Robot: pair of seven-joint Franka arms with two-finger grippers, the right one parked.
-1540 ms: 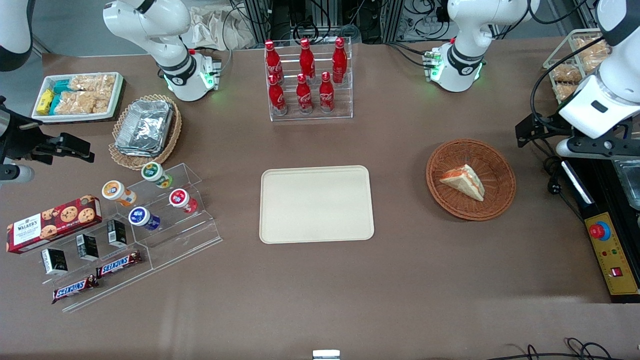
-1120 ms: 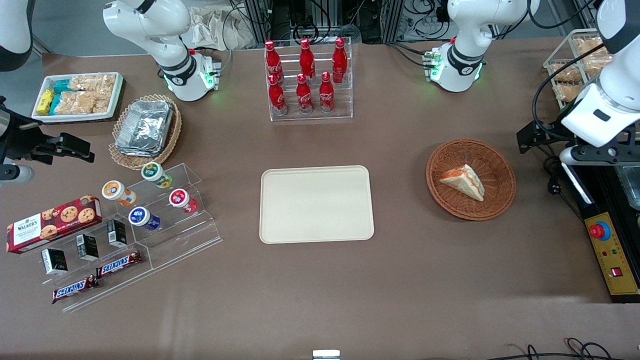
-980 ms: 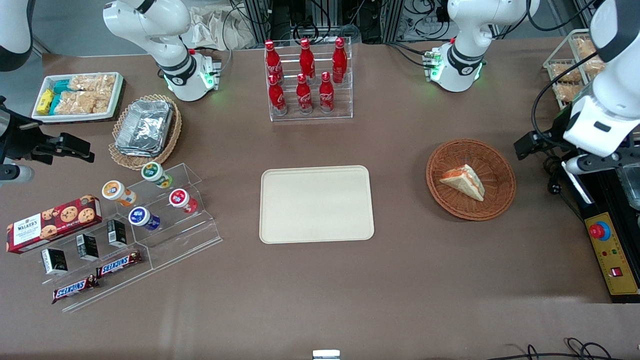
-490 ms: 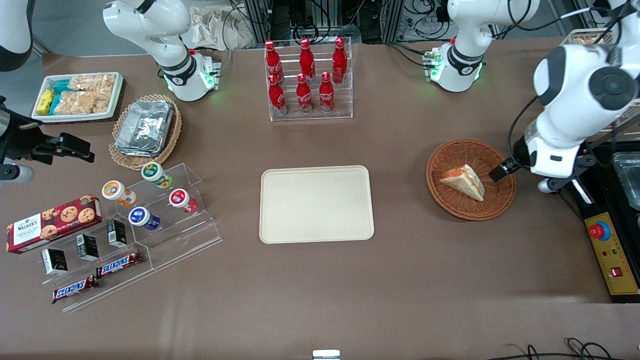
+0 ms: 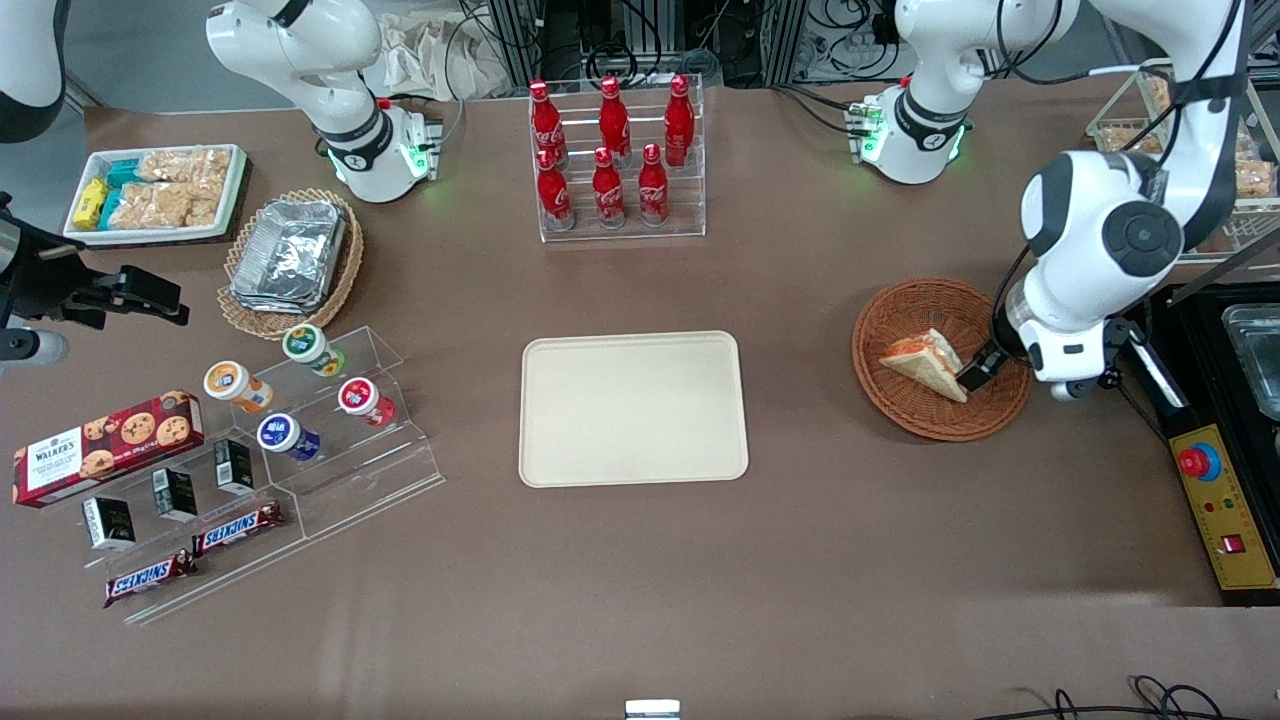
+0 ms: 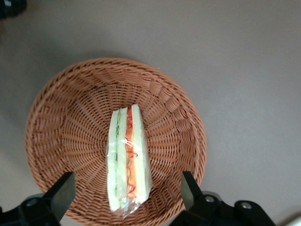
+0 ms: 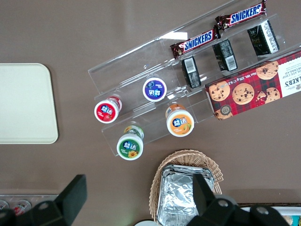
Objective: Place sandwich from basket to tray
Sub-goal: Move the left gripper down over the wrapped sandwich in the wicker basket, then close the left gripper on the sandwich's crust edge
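Triangular white-bread sandwich wedge [image 5: 925, 363], red and green filling: lying in round reddish-brown wicker basket [image 5: 905, 410], on its centre. Left arm's gripper [image 6: 127, 194]: above basket, fingers [image 6: 61, 195] spread wide either side of the wedge, apart from it. Cream rectangular tray [image 5: 633, 408]: at basket's 9 o'clock in the front view, bare.
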